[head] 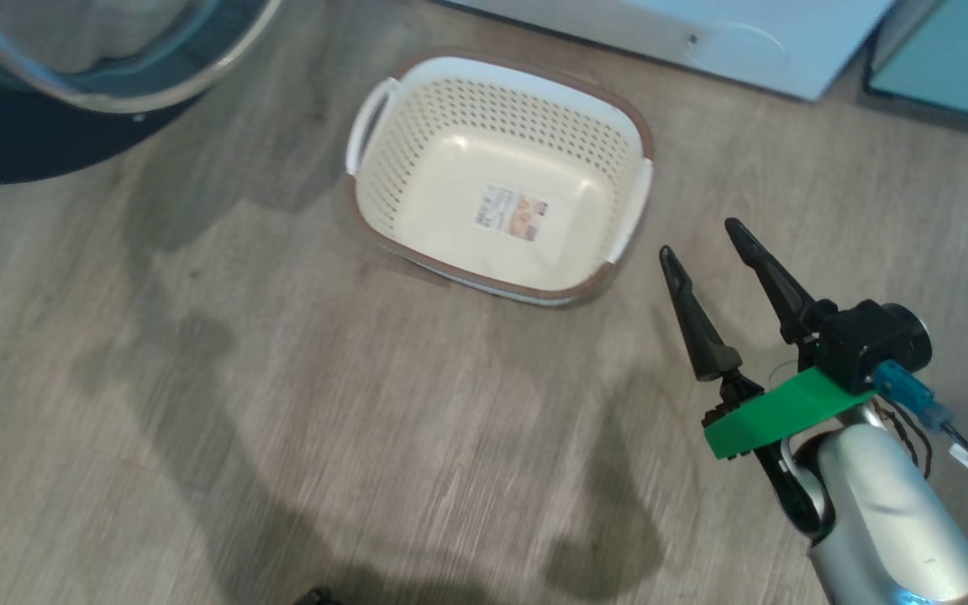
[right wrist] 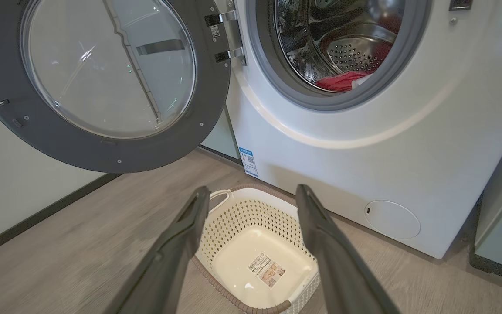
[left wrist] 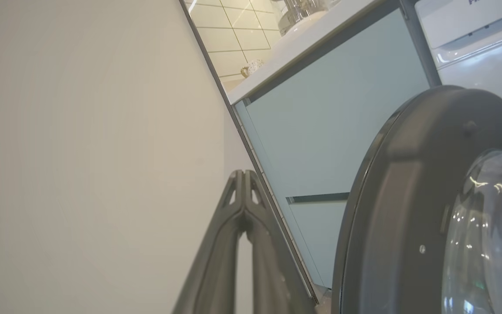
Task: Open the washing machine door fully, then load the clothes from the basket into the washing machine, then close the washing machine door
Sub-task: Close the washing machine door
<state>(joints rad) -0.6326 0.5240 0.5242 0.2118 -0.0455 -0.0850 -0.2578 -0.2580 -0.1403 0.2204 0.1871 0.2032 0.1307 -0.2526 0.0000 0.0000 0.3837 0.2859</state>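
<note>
Cream perforated basket [head: 417, 126], red clothes [right wrist: 340, 80]

Basket [head: 417, 109] on wood floor [head: 282, 420]

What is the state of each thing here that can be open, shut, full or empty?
washing machine door: open, swung wide.
washing machine: porthole uncovered, drum exposed.
clothes: lying inside the drum.
basket: empty, upright on the floor.
round flap: shut.
left gripper: shut, holding nothing.
right gripper: open, holding nothing.
</note>
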